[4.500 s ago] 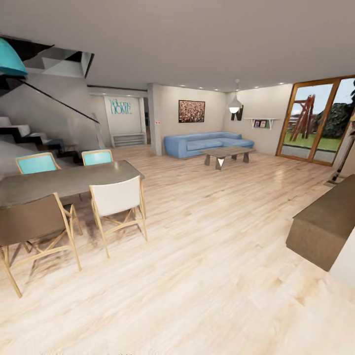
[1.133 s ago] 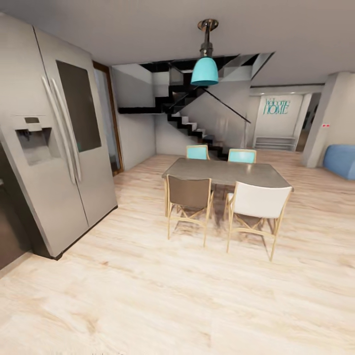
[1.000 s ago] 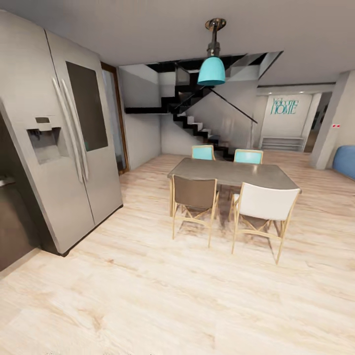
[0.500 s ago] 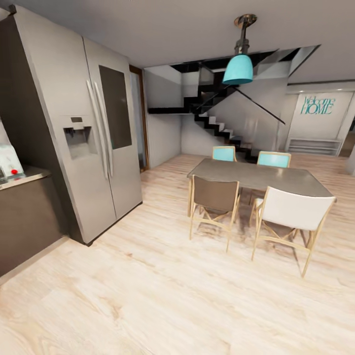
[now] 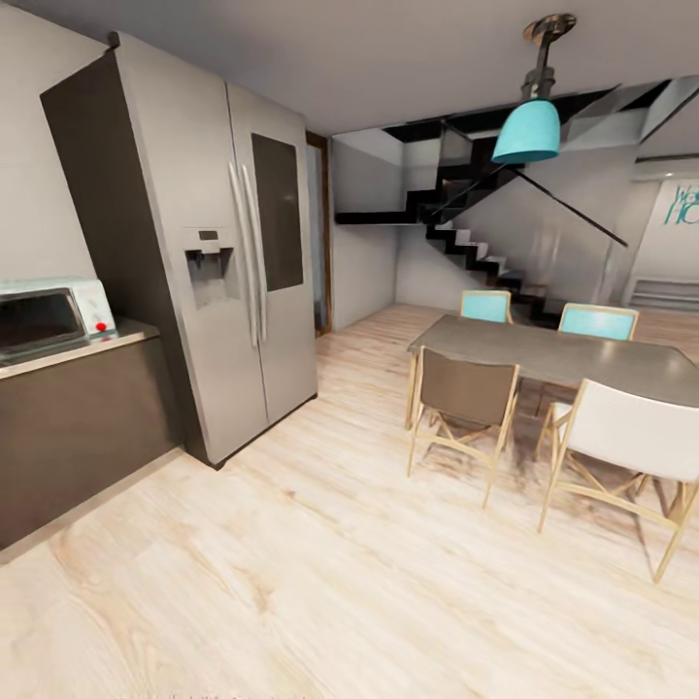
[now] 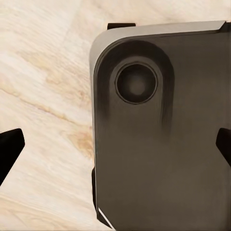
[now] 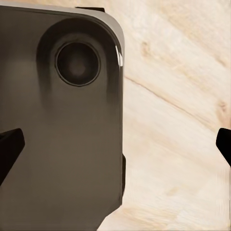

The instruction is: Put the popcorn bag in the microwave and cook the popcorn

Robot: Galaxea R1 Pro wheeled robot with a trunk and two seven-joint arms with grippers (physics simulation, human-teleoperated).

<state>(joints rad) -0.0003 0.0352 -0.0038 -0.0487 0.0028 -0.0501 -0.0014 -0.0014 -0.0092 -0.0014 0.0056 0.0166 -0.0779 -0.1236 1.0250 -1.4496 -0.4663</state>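
Microwave: pale mint box with a dark glass door and a white panel bearing a red dot, at the far left of the head view; it stands on the countertop, close to the fridge's dark side.
Countertop: thin grey slab over dark cabinet fronts, running up to the fridge.
Popcorn bag: no bag can be made out on the stretch of worktop in view.
Fridge: tall, grey, two doors with long upright handles, a water dispenser in the left door and a dark glass pane in the right.
Floor: pale wood planks across the whole lower part of the head view.
Table: grey top, to the right, well apart from the fridge.
Chairs: a brown-backed one and a white-backed one on the near side, two teal ones on the far side.
Lamp: teal shade hanging from the ceiling above the table.
Stairs: dark steps rising behind the table.
Left gripper: two dark fingertips at opposite edges of the left wrist view, spread wide with nothing between them; beneath lie the robot's dark base and floor planks.
Right gripper: fingertips likewise set wide apart and empty, over the dark base and planks.
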